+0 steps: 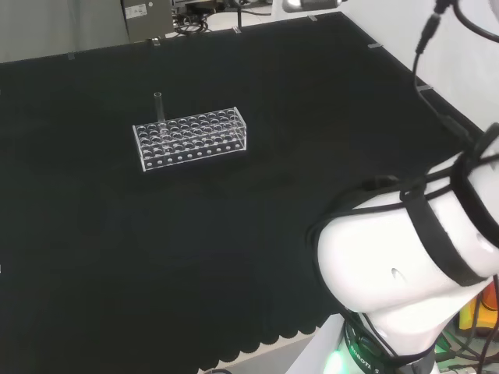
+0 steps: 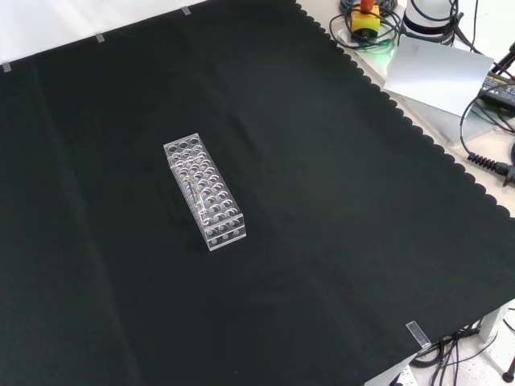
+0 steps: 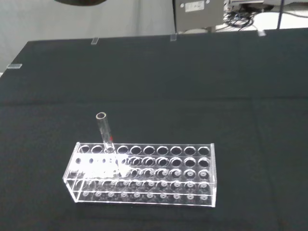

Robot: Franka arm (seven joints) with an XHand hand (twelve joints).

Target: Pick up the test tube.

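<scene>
In the head view I see, from left to right, open black cloth (image 1: 117,257), then a clear plastic test tube rack (image 1: 191,139) standing on it left of centre, then more bare cloth, then the arm's white links (image 1: 413,257) at the right edge. The test tube (image 1: 159,107) stands in the rack's far row, near the left end, and rises above the rack top. The cloth's far edge runs along the top of this view and its scalloped near edge shows at the bottom, both well apart from the rack.

In the front view the rack (image 2: 204,190) lies left of centre, its long side running up and down the picture at a slight slant. Bare cloth (image 2: 346,241) surrounds it on all sides. The scalloped cloth edge (image 2: 418,121) runs down the right side, with cables and a grey sheet beyond it, well apart from the rack.

In the wrist view the test tube (image 3: 105,132) is a clear, open-mouthed cylinder with a small red mark on its side, seated in a hole of the rack's back row and tilted slightly. The rack (image 3: 143,173) is a transparent rectangular block with rows of round holes. The cloth is matte and smooth.

I cannot tell the state of the hand; nothing holds the test tube
</scene>
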